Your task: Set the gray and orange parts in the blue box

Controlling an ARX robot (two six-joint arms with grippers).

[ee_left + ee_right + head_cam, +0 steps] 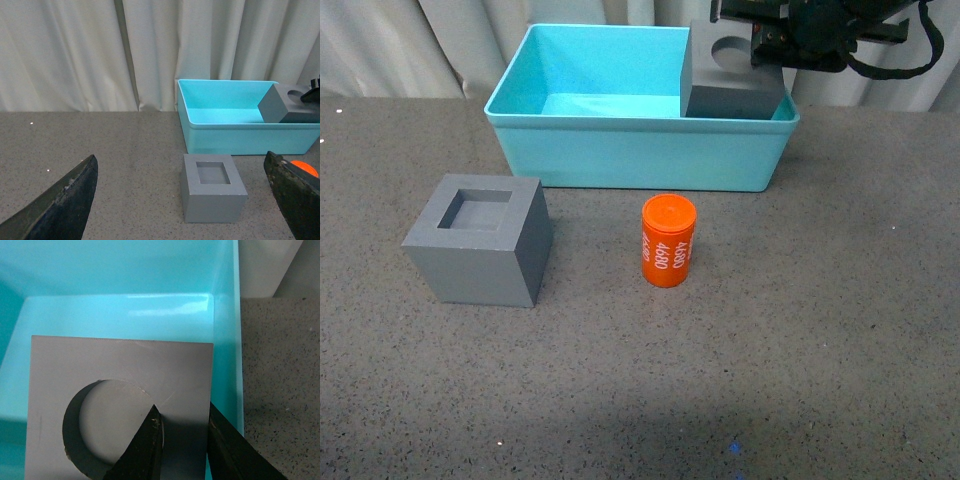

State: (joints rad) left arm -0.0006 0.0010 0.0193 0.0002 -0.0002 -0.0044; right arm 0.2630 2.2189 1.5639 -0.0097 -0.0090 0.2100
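Observation:
The turquoise blue box [630, 155] stands at the back of the table. My right gripper [765, 50] is shut on the gray cube with the round recess [725, 85], holding it over the box's right end; one finger sits inside the recess and the other outside the cube's wall [182, 390]. On the table in front of the box, the gray cube with the square recess [480, 240] rests at the left and the orange cylinder [668, 241] printed "4680" stands upright in the middle. My left gripper [182, 200] is open, its fingers either side of the square-recess cube [212, 195], well short of it.
A pale curtain [100, 50] hangs behind the dark speckled table [820, 330]. The box's floor [125, 310] shows bare beside the held cube.

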